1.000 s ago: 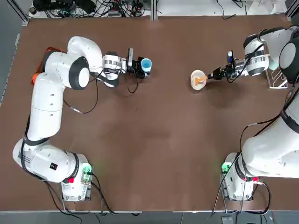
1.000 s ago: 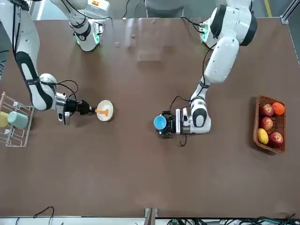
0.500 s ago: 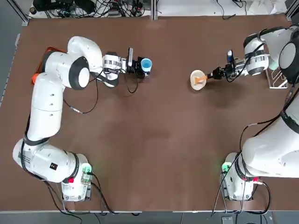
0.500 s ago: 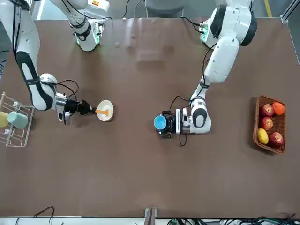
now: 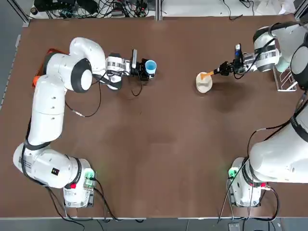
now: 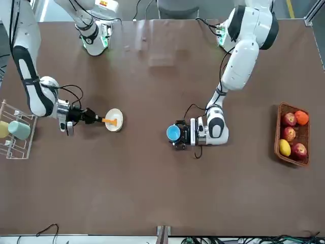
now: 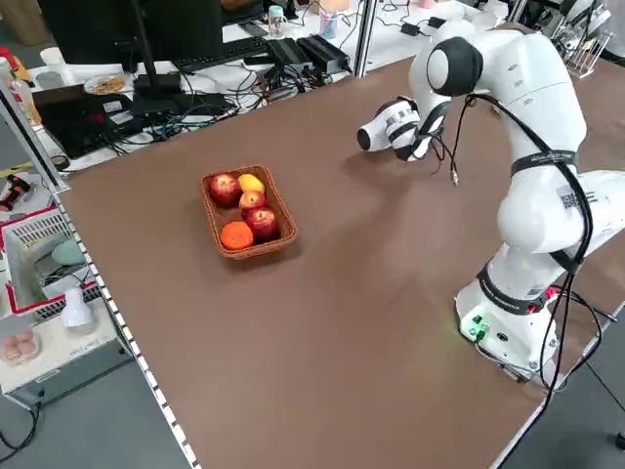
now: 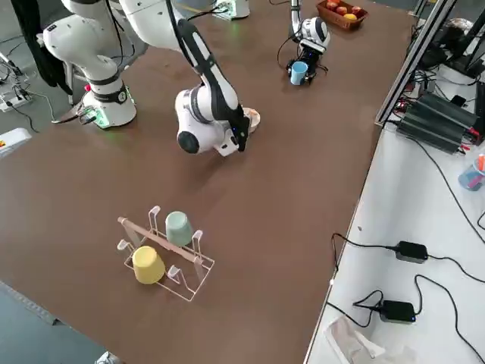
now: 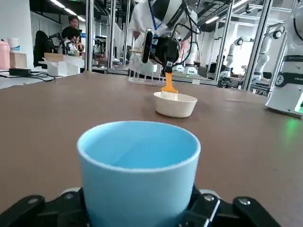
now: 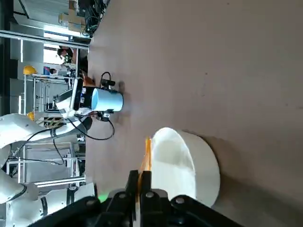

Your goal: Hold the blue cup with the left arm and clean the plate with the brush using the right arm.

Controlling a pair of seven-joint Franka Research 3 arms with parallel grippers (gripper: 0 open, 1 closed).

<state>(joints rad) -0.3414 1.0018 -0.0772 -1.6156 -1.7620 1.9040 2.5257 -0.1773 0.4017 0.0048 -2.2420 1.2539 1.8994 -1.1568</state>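
The blue cup (image 5: 151, 66) stands upright on the brown table, left of centre, with my left gripper (image 5: 146, 69) shut on its lower body; the left wrist view shows the blue cup (image 9: 139, 165) between black fingers. The plate (image 5: 203, 83), a small cream-white dish, sits to the right. My right gripper (image 5: 224, 69) is shut on the orange handle of the brush (image 5: 208, 74), whose tip rests at the plate's far rim. From the front, the brush (image 6: 107, 120) reaches over the plate (image 6: 115, 120). In the right wrist view the brush (image 10: 147, 155) lies along the plate (image 10: 185, 165).
A wire rack (image 6: 14, 130) with a pale teal cup and a yellow cup stands beyond my right gripper, near the table's right edge. A basket of fruit (image 6: 291, 134) sits at the far left side. Cables trail from both wrists.
My right gripper has risen a little, shifting the brush from the plate's middle to its far rim. The left gripper and the cup have stayed put.
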